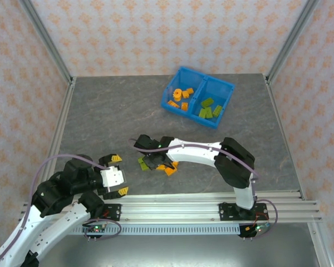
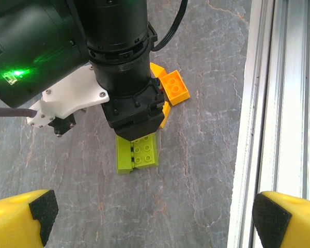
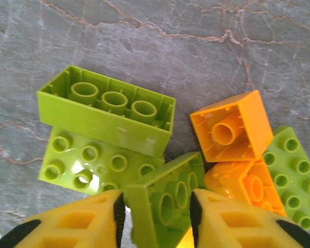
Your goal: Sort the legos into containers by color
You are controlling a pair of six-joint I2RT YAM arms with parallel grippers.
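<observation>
The grey veined desk [image 1: 100, 117] carries everything you see. Your right arm [image 1: 206, 153] reaches from its base at the near edge to the middle of the desk. Your left arm [image 1: 61, 194] is folded at the near left corner. The blue bin [image 1: 168, 104] stands toward the far side, well apart from both arms, with orange legos [image 1: 181, 95] in its left compartment and lime green legos [image 1: 207, 103] in its right compartment. The loose pile [image 1: 170, 169] lies at mid-desk under the right jaws. In the right wrist view, the right jaws are closing on a tilted lime brick [image 3: 168, 188], with one yellow finger [image 3: 82, 222] at each side of it. Just beyond it a long lime brick [image 3: 108, 108] lies on its side, hollow underside showing, touching a flat studded lime plate [image 3: 88, 160]. To the right, an orange brick [image 3: 230, 129] shows you its open underside and touches an orange rounded piece [image 3: 248, 188], with a lime studded brick [image 3: 292, 163] just beside them. The left jaws are released, spread wide with nothing between them, hovering above bare desk near the rail [image 2: 279, 103].
</observation>
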